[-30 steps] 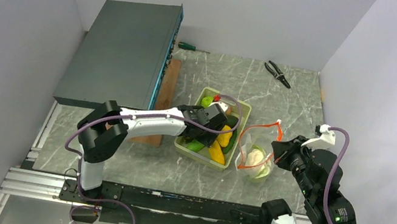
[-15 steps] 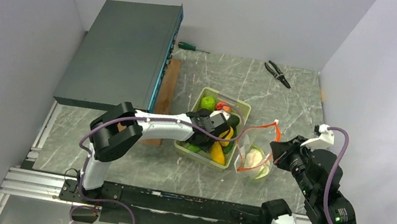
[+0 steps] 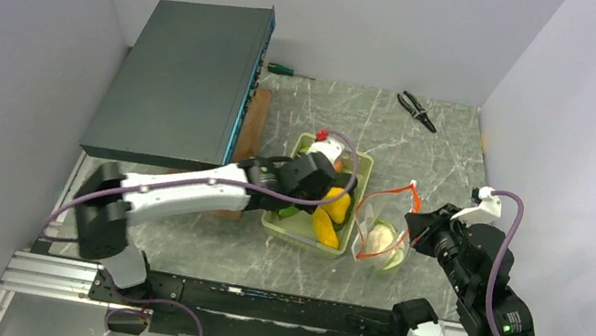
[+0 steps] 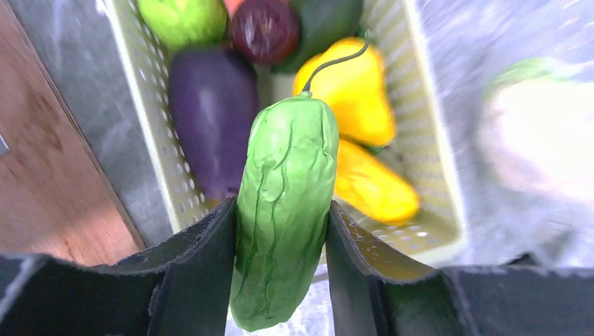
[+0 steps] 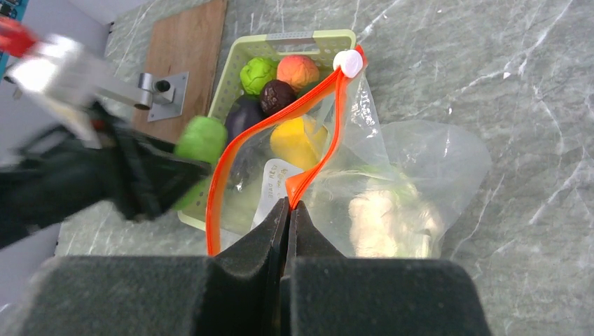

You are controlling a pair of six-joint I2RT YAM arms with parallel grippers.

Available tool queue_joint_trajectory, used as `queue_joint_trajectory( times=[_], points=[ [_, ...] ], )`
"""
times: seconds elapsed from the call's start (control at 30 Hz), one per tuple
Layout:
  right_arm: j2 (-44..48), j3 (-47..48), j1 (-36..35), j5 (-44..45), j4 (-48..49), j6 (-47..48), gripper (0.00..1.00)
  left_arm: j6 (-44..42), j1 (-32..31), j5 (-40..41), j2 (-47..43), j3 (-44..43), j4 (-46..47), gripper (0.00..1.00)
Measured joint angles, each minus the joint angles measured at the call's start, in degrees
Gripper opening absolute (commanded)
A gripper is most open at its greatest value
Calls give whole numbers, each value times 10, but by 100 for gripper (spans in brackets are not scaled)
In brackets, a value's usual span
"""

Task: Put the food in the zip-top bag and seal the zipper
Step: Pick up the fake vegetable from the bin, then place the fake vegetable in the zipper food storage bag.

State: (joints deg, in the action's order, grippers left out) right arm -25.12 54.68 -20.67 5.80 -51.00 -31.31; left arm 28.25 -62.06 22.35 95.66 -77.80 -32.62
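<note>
My left gripper (image 4: 281, 210) is shut on a bright green cucumber-shaped piece (image 4: 284, 210) and holds it over the near end of the pale green tray (image 4: 150, 105). In the right wrist view the green piece (image 5: 202, 138) hangs just left of the bag's mouth. My right gripper (image 5: 288, 204) is shut on the red-orange zipper strip (image 5: 319, 150) of the clear zip-top bag (image 5: 427, 161), holding the mouth open. The white slider tab (image 5: 348, 63) is at the strip's far end. The white cauliflower (image 5: 382, 217) lies inside the bag (image 3: 380, 233).
The tray (image 3: 366, 163) holds a purple eggplant (image 4: 210, 119), yellow pieces (image 4: 354, 91), a green ball (image 5: 258, 73), an orange ball (image 5: 298, 70) and a dark ball (image 5: 278, 96). A wooden board (image 3: 251, 123) and a dark grey box (image 3: 184, 83) lie left. Pliers (image 3: 416, 109) and a screwdriver (image 3: 288, 71) lie at the back.
My left gripper went down into the tray, shut on the green piece and has lifted it. The left arm's elbow swung left. The right arm and the bag have not moved.
</note>
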Motion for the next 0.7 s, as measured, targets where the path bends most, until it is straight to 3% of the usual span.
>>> queue_joint_trajectory(
  times=[0.2, 0.37, 0.53, 0.7],
  points=[
    [0, -1, 0, -2, 0, -2, 0, 4, 0, -22, -158, 45, 90, 17],
    [0, -8, 0, -14, 1, -9, 0, -12, 0, -100, -255, 157, 252, 21],
    [-4, -15, 0, -40, 11, -25, 0, -33, 0, -211, -268, 220, 467, 21],
    [-4, -31, 0, -81, 33, -57, 0, -64, -7, -302, -224, 247, 702, 25]
  ],
)
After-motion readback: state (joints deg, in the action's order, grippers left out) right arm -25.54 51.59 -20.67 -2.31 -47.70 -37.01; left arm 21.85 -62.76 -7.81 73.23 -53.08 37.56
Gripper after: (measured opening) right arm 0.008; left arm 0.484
